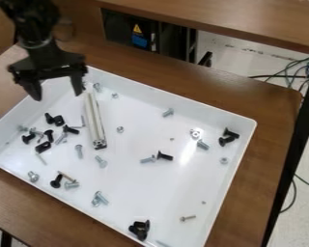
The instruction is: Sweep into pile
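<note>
While gripper hangs spread, tray's near corner cut off.

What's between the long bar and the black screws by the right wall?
In the camera view: a small silver nut, a tiny bit, then a round metal piece beside a silver bolt.

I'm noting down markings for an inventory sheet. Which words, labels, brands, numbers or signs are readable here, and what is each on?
No words or numbers are readable.
Yellow triangle sign, on the dark box behind the table: its symbol is too small to make out.
Blue label, just below it: too small to read.
White tray: no readable text.
</note>
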Controlling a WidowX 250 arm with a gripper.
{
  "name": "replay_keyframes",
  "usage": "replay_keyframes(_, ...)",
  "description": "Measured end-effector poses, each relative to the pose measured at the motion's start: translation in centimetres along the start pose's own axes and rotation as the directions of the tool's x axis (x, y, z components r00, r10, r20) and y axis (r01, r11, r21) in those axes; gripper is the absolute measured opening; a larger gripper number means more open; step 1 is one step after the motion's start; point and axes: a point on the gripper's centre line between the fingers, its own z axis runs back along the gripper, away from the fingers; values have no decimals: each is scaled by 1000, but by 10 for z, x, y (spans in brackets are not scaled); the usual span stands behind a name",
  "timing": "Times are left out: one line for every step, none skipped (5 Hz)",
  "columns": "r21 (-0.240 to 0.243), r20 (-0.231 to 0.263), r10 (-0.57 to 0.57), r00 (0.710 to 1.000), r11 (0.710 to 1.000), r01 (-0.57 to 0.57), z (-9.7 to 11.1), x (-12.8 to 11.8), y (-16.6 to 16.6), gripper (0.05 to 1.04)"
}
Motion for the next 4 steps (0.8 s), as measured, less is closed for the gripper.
replay_keyframes(14, -56, 4, 998, 1000, -3, -22, -3, -15, 999)
replay_keyframes(22, -108, 1, 994, 1000, 1, -48, -10, -29, 999)
replay_keyframes(33, -134, -9, 991, 999, 14, -65, -14, -39, 999)
replay_keyframes(40, -158, 2, 987, 999, 5, -82, -17, -40, 999)
